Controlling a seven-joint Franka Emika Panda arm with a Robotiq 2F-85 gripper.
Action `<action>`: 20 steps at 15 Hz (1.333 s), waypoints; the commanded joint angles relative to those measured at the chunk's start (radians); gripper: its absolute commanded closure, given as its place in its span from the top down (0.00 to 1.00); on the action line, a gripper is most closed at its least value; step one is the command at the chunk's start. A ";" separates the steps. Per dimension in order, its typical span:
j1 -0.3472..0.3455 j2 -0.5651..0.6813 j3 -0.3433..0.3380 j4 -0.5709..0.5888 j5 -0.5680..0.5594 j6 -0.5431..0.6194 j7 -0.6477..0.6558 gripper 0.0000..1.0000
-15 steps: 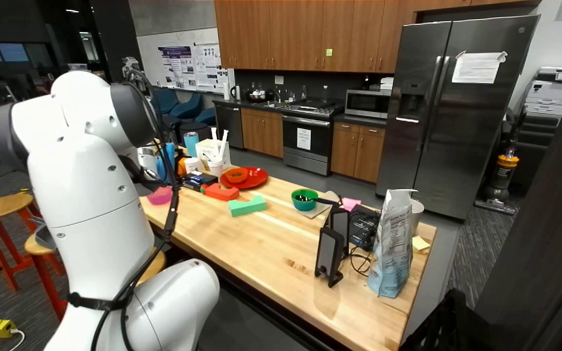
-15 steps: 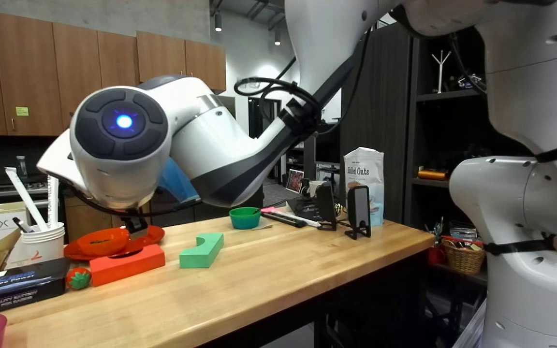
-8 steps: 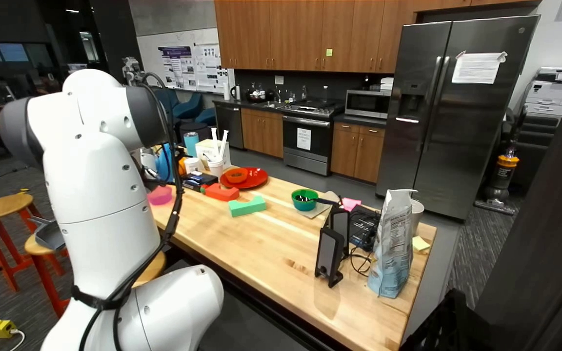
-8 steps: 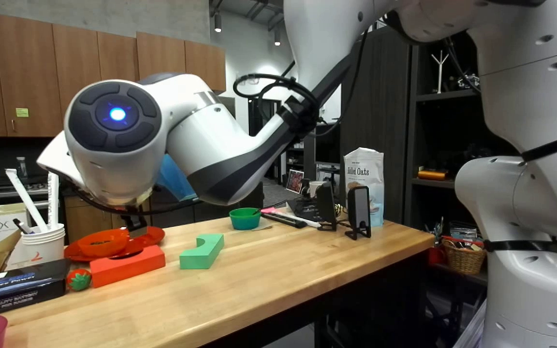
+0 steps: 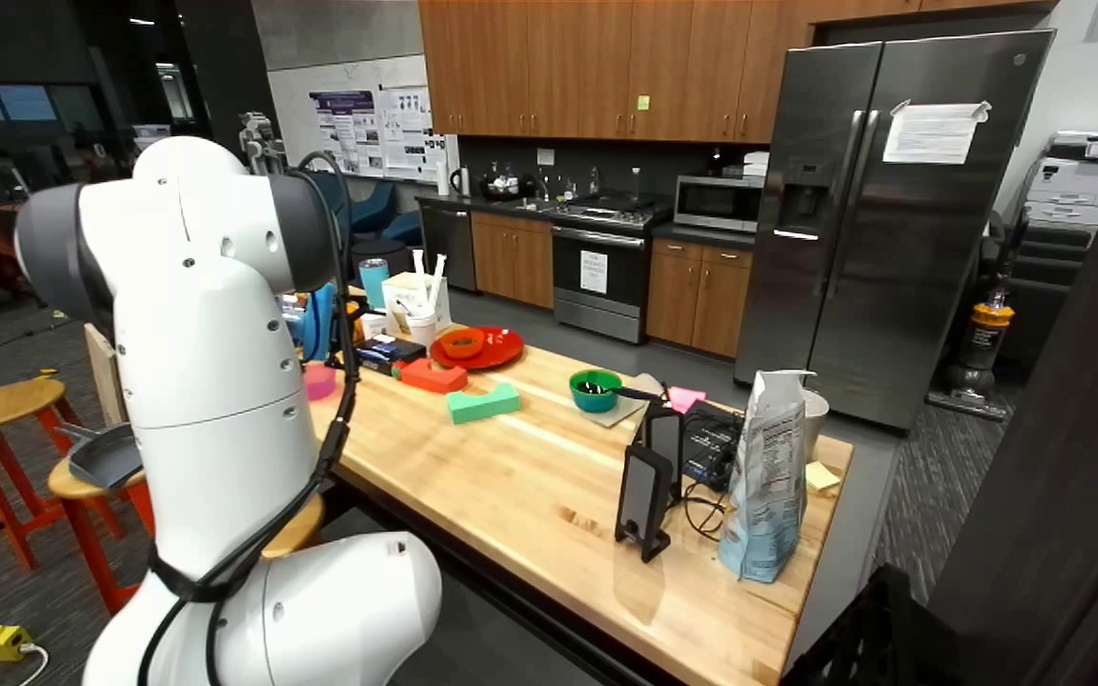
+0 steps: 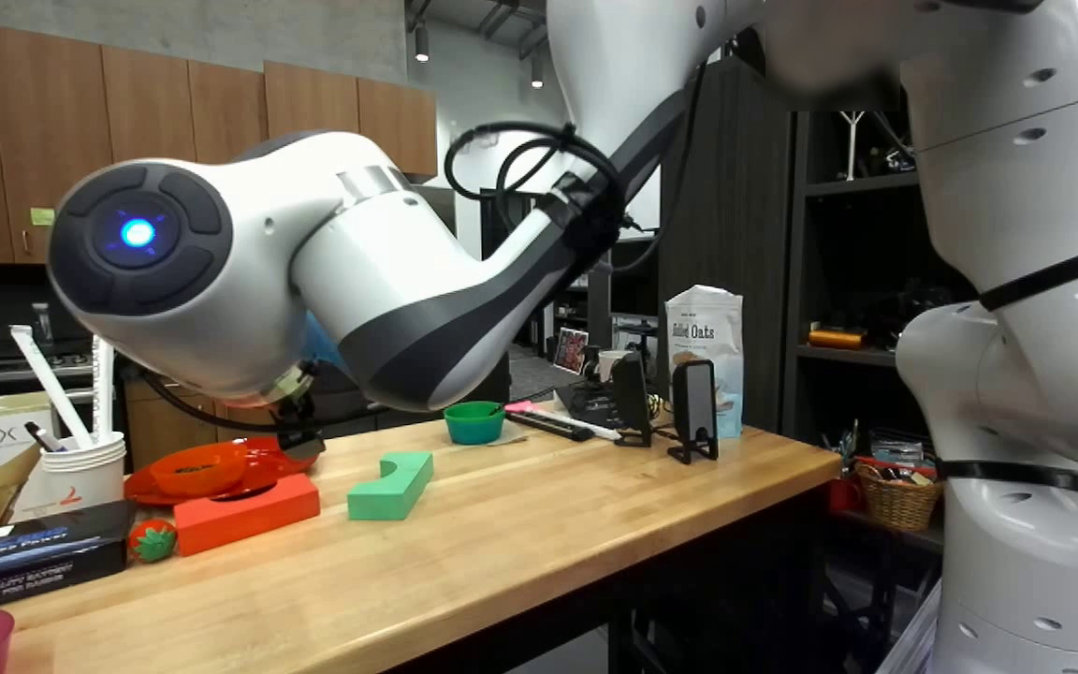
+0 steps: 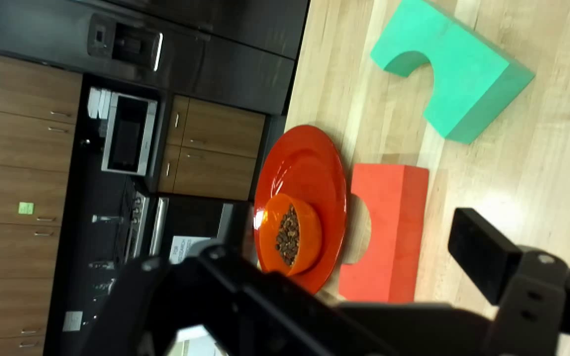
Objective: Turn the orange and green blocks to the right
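Fingers (image 7: 484, 253) parted, empty, I'd lower 1 each side of the orange-red notched matte block (image 7: 394, 237). Mind the glossy round red plate (image 7: 312, 165) beside it.

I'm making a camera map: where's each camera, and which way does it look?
An exterior view: beside the arm, looking across the table toward the fridge; arm at picture left.
An exterior view: low by the table, looking over the orange block and green block; arm and claw show.
Wrist view: on the wrist, facing both blocks past the claw's fingers; sideways picture.
Both exterior views share blocks, arm and oats bag.
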State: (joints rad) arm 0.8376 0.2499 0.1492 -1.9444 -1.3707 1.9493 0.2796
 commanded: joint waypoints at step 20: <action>-0.144 0.300 0.144 0.042 -0.184 -0.226 0.070 1.00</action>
State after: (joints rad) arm 0.6998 0.5234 0.2930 -1.9421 -1.5143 1.7845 0.3852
